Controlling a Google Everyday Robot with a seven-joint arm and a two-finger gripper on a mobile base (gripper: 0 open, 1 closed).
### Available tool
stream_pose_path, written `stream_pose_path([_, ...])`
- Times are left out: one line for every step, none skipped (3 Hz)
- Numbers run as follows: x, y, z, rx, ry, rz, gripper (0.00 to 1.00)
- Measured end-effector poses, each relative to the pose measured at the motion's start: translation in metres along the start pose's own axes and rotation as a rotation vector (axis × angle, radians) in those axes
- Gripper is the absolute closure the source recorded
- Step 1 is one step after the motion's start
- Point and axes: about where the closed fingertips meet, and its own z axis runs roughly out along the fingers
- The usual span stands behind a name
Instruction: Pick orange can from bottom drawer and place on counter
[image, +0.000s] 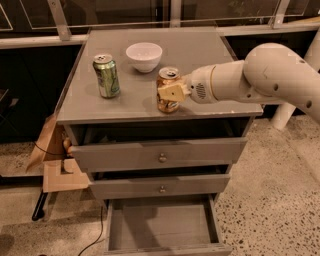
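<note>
The orange can (168, 80) stands upright on the counter (135, 100), near its front edge and right of centre. My gripper (169, 92) reaches in from the right on the white arm and its tan fingers (171, 92) are closed around the can's body. The bottom drawer (162, 225) is pulled open below, and its grey floor holds nothing that I can see.
A green can (106, 75) stands at the counter's left and a white bowl (144, 56) at the back centre. Two upper drawers with brass knobs (162, 158) sit slightly open. A cardboard box (57, 165) lies on the floor to the left.
</note>
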Motion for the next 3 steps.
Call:
stream_pose_path([0.0000, 0.0000, 0.0000, 0.000, 0.000, 0.000, 0.81])
stream_pose_path([0.0000, 0.0000, 0.0000, 0.000, 0.000, 0.000, 0.58])
stream_pose_path([0.0000, 0.0001, 0.0001, 0.000, 0.000, 0.000, 0.35])
